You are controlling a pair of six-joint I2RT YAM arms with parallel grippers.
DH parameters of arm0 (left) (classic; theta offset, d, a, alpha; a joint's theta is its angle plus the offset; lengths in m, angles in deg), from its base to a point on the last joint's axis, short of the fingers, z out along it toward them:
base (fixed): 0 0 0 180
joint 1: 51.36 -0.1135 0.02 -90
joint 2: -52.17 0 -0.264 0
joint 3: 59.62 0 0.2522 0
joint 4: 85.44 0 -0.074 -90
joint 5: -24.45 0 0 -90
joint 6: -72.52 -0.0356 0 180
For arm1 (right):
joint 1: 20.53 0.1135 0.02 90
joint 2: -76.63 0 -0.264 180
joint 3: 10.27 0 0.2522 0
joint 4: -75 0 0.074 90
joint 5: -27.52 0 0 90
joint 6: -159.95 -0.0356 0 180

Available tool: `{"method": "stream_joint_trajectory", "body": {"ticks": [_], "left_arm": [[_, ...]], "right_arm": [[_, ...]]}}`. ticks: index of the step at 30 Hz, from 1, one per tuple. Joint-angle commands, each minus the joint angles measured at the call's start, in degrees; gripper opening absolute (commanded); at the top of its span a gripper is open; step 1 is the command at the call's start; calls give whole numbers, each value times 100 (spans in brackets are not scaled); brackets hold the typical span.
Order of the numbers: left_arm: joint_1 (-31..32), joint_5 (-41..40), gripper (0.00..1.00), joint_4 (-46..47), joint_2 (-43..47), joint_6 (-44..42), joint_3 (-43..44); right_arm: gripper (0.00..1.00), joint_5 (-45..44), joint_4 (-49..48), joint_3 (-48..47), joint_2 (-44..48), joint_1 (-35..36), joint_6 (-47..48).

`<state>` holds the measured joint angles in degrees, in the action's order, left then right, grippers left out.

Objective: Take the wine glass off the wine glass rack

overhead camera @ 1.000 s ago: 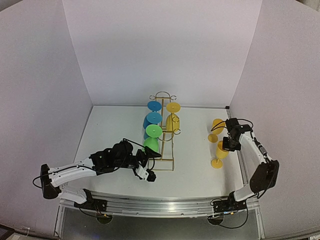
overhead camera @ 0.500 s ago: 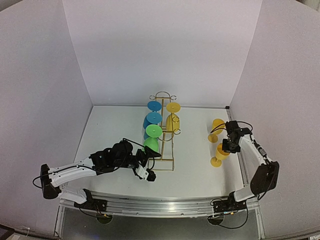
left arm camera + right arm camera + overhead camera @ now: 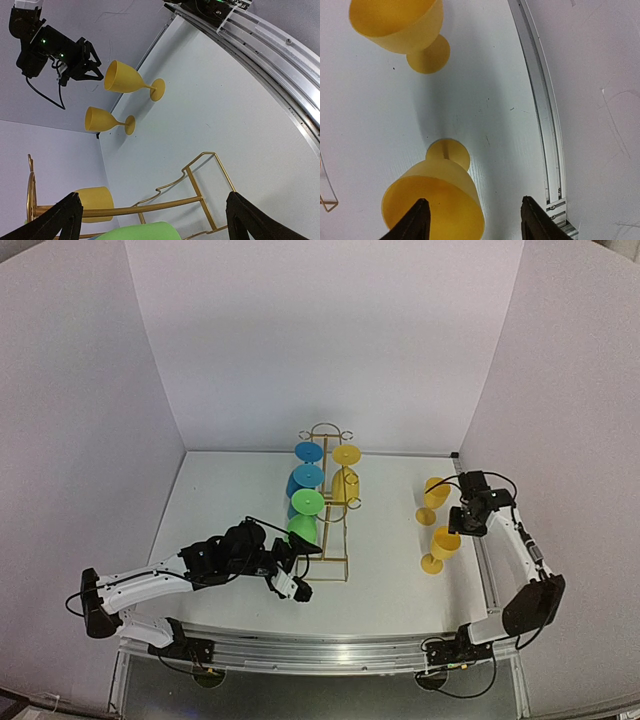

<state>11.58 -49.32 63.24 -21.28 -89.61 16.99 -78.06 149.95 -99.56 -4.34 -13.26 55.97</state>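
The left tool [image 3: 153,200] is spread wide at the near end of the wine glass rack [image 3: 170,203], its two dark fingers [image 3: 55,220] cut off by the bottom of the left wrist view. Between them only a sliver of the near green wine glass [image 3: 303,530] shows, so I cannot tell whether either finger touches it. From above, that glass sits in the rack's left row, with two blue glasses [image 3: 308,465] farther back. One yellow glass hangs in the right row. Well to the right, two more yellow glasses [image 3: 433,490] stand on the tabletop [image 3: 390,580]. The right tool [image 3: 474,201] hangs wide open over the nearer one [image 3: 435,200], whose bowl is partly hidden by one finger.
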Motion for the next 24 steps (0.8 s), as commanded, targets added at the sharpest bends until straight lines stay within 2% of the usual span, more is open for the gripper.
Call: {"method": "stream_joint_trajectory", "body": {"ticks": [1,4,8,12,16,21,24], "left_arm": [[-34,-32,100,200,207,282,-11],[-36,-25,99,258,290,377,-41],[-82,26,99,213,490,487,-99],[-155,35,99,48,734,668,-160],[-211,-19,99,6,924,869,-282],[-244,-94,99,95,1023,1037,-420],[-269,-146,99,232,1091,1126,-522]], "right_arm": [[63,62,660,-924,187,-9,53],[76,421,852,-1638,101,-11,44],[77,1269,1010,-2731,-309,-6,-215],[73,2758,782,-3630,-840,22,-812],[73,3910,-362,-3809,-1075,263,-1862],[73,4220,-1455,-4214,-1638,902,-2652],[69,4320,-1898,-4511,-2087,1218,-2998]]}}
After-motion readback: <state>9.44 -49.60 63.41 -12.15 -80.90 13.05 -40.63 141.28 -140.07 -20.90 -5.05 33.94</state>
